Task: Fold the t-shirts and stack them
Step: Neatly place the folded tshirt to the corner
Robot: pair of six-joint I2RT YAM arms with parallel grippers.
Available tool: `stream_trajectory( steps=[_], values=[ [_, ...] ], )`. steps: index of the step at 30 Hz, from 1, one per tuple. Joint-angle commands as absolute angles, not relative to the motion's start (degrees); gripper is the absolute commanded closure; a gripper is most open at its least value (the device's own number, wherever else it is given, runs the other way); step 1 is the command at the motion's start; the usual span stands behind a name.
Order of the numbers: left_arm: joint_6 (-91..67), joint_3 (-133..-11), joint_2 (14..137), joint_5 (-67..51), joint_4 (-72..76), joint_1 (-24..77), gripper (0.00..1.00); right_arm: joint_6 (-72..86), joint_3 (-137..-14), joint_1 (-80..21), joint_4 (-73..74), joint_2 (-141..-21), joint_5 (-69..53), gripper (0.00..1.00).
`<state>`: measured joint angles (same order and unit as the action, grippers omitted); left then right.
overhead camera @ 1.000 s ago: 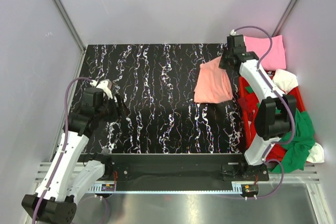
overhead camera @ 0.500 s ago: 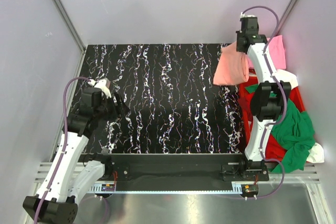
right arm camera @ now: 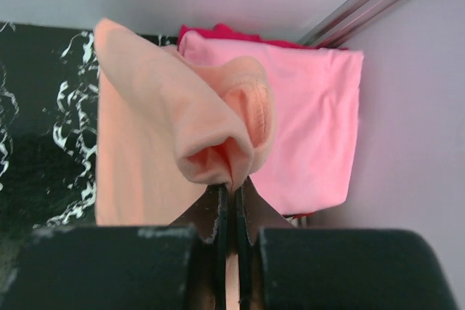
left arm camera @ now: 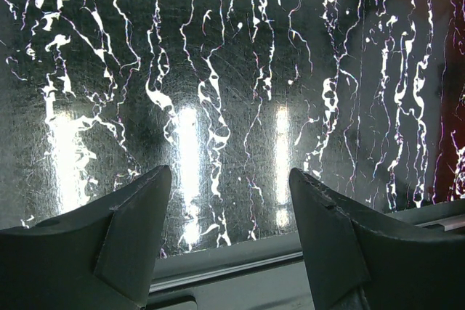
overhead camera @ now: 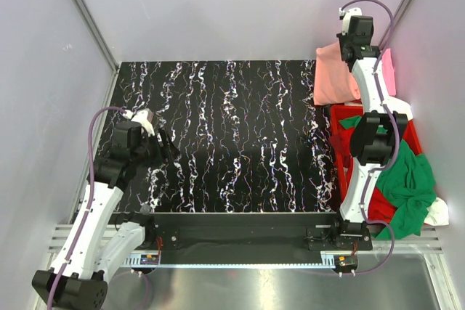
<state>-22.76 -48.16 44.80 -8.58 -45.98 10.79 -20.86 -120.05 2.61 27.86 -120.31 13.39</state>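
My right gripper (overhead camera: 354, 47) is shut on the folded salmon-orange t-shirt (overhead camera: 333, 81), which hangs from it at the far right corner, partly over the folded pink t-shirt (overhead camera: 389, 78). In the right wrist view the jaws (right arm camera: 232, 188) pinch a fold of the salmon-orange shirt (right arm camera: 152, 136), with the pink shirt (right arm camera: 312, 121) behind and a red edge (right arm camera: 218, 32) under it. Green (overhead camera: 407, 186), red and white (overhead camera: 394, 110) shirts lie in a heap at the right. My left gripper (overhead camera: 156, 147) is open and empty over the table's left part (left arm camera: 231, 179).
A red plastic crate (overhead camera: 338, 157) stands at the right edge of the black marbled table (overhead camera: 232, 136) and holds the shirt heap. Grey walls close in the back and both sides. The metal rail (left arm camera: 218, 270) runs along the table's near edge.
My right gripper has carried the salmon-orange shirt from the table's right part up and back to the far right corner over the pink shirt. The left arm has not moved.
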Motion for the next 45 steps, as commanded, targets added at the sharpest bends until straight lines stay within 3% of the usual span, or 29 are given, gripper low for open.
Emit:
stream_trajectory(
  steps=[1,7,37,45],
  values=[
    [-22.7,-48.2,45.3,-9.7,-43.1,10.5,0.29,-24.4,-126.0,4.3,22.2,-121.5,12.0,1.0],
    [-22.7,-48.1,46.2,-10.1,-43.0,10.3,0.29,-25.7,-131.1,5.0,22.6,-122.3,10.3,1.0],
    [-22.8,-48.0,46.1,-9.9,-43.1,10.0,0.28,-22.1,-132.5,6.7,23.3,-115.0,6.6,1.0],
    [-22.9,-47.9,46.6,-10.0,-43.0,10.0,0.28,-20.7,-132.7,9.7,22.7,-118.6,4.0,1.0]
  ],
)
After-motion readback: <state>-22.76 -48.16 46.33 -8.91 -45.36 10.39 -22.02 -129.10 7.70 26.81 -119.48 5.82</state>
